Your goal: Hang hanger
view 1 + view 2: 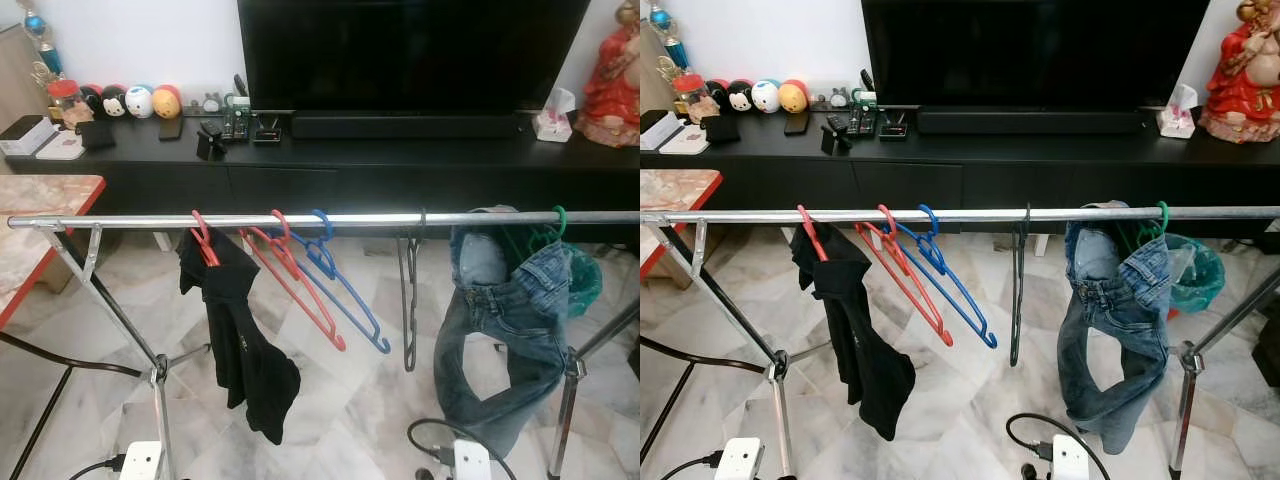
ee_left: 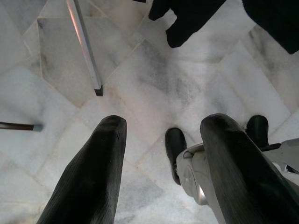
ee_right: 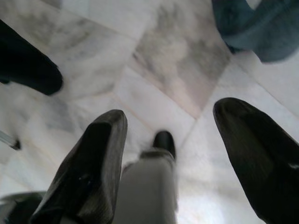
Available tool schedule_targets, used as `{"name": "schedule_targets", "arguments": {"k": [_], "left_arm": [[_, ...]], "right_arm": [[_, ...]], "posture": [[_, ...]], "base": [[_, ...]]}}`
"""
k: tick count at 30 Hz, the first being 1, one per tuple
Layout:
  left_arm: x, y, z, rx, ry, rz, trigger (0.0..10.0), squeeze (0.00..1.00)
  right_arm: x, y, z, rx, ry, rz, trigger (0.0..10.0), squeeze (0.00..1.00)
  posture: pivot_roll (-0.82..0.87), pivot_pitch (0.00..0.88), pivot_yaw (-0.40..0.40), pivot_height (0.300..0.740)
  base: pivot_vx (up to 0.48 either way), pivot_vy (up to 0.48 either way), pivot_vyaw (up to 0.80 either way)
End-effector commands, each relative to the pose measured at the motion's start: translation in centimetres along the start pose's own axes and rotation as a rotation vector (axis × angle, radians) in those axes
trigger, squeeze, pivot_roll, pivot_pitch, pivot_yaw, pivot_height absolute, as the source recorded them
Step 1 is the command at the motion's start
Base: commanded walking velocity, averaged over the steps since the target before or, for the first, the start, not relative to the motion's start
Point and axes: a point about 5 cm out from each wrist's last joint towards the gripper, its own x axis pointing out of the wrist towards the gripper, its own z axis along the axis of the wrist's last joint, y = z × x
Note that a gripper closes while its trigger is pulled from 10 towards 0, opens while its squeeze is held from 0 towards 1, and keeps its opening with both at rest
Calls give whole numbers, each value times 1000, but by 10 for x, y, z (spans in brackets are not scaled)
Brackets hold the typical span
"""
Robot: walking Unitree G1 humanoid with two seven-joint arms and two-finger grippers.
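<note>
Hangers lined the silver rail [image 1: 320,219]: a red one under the black garment [image 1: 235,335], a bare red hanger [image 1: 295,280], a blue hanger [image 1: 345,290], a black hanger [image 1: 408,300], then jeans [image 1: 505,320] (on a green hook). Left gripper [image 2: 161,140] and right gripper [image 3: 170,126] hung over marble floor [image 2: 154,79], fingers spread wide, empty.

Both head eyes look forward and down at the rail [image 1: 330,219], sharing it; both wrist cameras point down at a tilt, close above the marble floor [image 2: 154,79].
</note>
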Motion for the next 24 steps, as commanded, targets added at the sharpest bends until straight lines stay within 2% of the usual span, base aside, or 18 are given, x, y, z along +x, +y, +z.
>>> {"name": "schedule_targets", "arguments": {"k": [1, 5, 12, 24], "left_arm": [[0, 1, -1, -12, 6, 1, 10000, 0], [-1, 1, -1, -5, 10, -3, 10000, 0], [-1, 2, -3, -5, 17, -1, 10000, 0], [-1, 3, -3, 3, 21, -6, 10000, 0]], "right_arm": [[2, 1, 8, 6, -35, 1, 10000, 0], [2, 0, 11, 34, -48, -11, 10000, 0], [2, -1, 10, 28, -36, -12, 10000, 0], [2, 3, 8, 41, -33, -9, 10000, 0]], "posture": [[-20, 0, -2, 740], [-17, 0, 2, 740], [-7, 0, 0, 740], [-10, 0, 7, 740]], "base": [[0, 0, 0], [0, 0, 0], [0, 0, 0], [-260, 0, 0]]}}
